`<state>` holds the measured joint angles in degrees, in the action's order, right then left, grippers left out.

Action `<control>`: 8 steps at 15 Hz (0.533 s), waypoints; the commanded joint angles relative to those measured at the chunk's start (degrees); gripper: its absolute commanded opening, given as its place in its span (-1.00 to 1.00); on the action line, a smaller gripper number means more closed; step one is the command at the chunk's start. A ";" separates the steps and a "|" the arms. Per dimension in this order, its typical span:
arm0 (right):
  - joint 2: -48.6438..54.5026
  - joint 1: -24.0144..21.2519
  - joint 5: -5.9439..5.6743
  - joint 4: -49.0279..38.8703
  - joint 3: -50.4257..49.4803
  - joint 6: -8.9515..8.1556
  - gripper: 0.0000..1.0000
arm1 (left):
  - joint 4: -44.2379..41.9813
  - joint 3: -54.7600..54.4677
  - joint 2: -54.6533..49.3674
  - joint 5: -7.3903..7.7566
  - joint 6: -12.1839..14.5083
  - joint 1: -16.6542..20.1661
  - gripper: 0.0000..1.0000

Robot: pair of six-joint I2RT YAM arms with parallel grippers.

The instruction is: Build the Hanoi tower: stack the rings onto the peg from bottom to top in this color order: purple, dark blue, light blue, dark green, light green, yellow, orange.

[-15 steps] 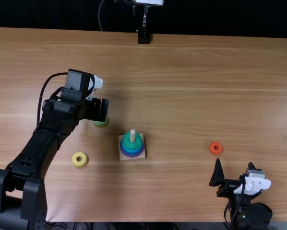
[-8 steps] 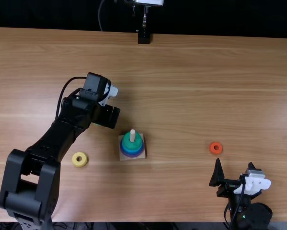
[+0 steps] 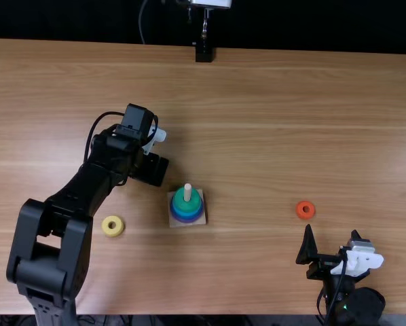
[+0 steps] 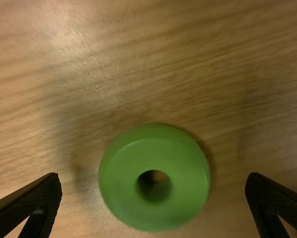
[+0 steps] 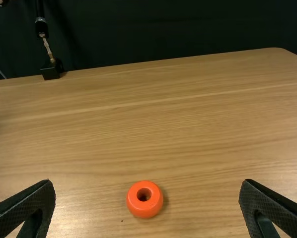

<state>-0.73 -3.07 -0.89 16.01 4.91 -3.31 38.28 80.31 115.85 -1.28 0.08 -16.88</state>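
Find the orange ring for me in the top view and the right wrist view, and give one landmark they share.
Top view: right of the middle, just beyond the right pincer; orange ring flat on the table.
Right wrist view: orange ring appears between the pincer's open fingers.
Shared landmark: black block at the table's far edge.

The table looked like smooth wood, its grain running under a soft sheen. From where I stood, the light green ring seemed to be smooth, glossy plastic or painted wood, and the orange ring had the same shine. The peg looked like plain matt wood. The right gripper had finely textured, matt fingers. Beyond, a backdrop hung like dull cloth behind a shiny metal rod.
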 commanded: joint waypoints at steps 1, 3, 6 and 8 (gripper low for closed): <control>0.73 -0.36 -0.70 4.41 -4.12 -0.17 1.00 | 0.00 1.69 0.51 -0.30 0.77 -0.43 1.00; 0.73 -0.36 -0.70 4.41 -4.12 -0.17 1.00 | -0.10 1.69 0.69 -0.30 0.77 -0.43 1.00; 0.73 -0.36 -0.70 4.41 -4.12 -0.17 1.00 | -0.21 1.69 0.69 -0.30 0.77 -0.43 1.00; 0.73 -0.36 -0.70 4.41 -4.12 -0.17 1.00 | -0.21 1.69 0.60 -0.20 1.08 -0.43 0.26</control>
<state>-0.73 -3.05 -0.89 16.01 4.91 -3.31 38.17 80.29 115.87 -1.28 0.16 -16.88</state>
